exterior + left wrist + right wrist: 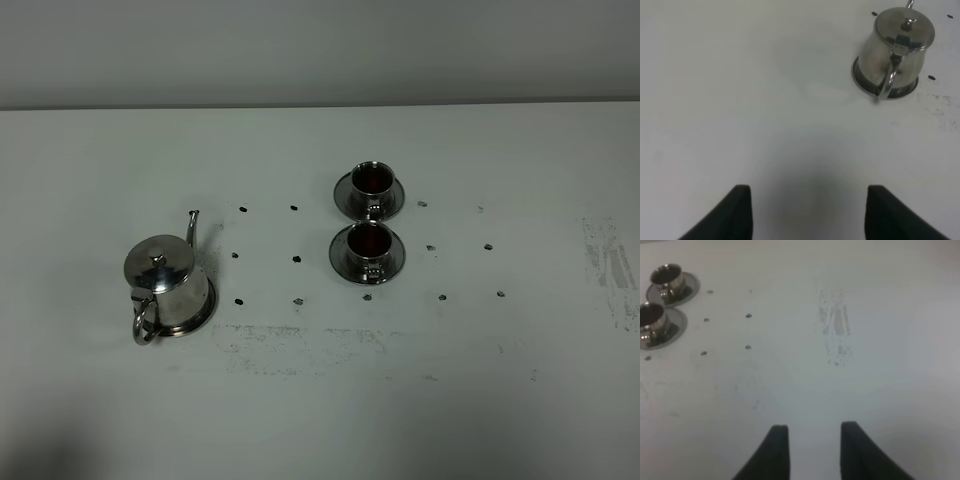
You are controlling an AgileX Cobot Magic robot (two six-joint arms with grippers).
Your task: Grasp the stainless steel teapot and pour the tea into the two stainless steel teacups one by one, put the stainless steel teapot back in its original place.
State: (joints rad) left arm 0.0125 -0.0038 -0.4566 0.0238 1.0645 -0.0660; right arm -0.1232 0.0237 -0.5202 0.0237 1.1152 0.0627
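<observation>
- The left gripper (805, 212) shows two dark, matte fingers spread wide with only bare white tabletop between them; it holds nothing.
- The right gripper (812, 450) has its dark tapered fingers partly open, a narrow gap left between the tips, and nothing between them.
- Ahead of the left gripper and well apart from it stands the squat, shiny stainless steel teapot (897, 47): domed lid with a small knob, loop handle turned toward the wrist camera, thin curved spout on the far side.
- The teapot sits upright on its own flared base, at the left of the white table (320, 400).
- The two small cylindrical stainless steel teacups (372, 180) (369, 240) stand right of centre, one behind the other, each on a round flared steel saucer; the saucers nearly touch.
- Dark reddish-brown tea (372, 178) shows inside both cups.
- Small dark dots mark the matte tabletop in rows between pot and cups, and grey scuffs smear it near the front and right edge.
</observation>
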